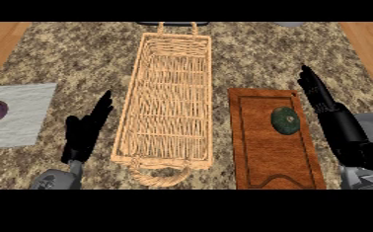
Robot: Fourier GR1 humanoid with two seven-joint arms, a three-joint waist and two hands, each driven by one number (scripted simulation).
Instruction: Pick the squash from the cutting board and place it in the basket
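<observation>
**Squash on the board, both hands apart from it**

Nearest the camera, two grey forearms come in from the lower edge, one at each side, each ending in a black hand.

One squash, dark green and rounded, lies on the upper right part of the single cutting board, a reddish-brown wooden board with a groove running round its edge. Nothing touches the squash.

On the right, the right hand stands just beyond the board's right edge, its fingers straight and held close together, pointing away from the robot. It holds nothing and touches nothing that can be seen. The squash lies just to the left of this hand's palm, near it but apart.

To the left of the board stands one long wicker basket, a rope handle at each short end, its long side running parallel to the board, with a narrow strip of speckled desk between them.

Past the basket's left side, the left hand is open, fingers straight and slightly fanned, holding nothing. The basket lies between it and the squash.

Further left, one grey mat lies on the desk, with a dark purple thing cut off by the view's edge.
</observation>
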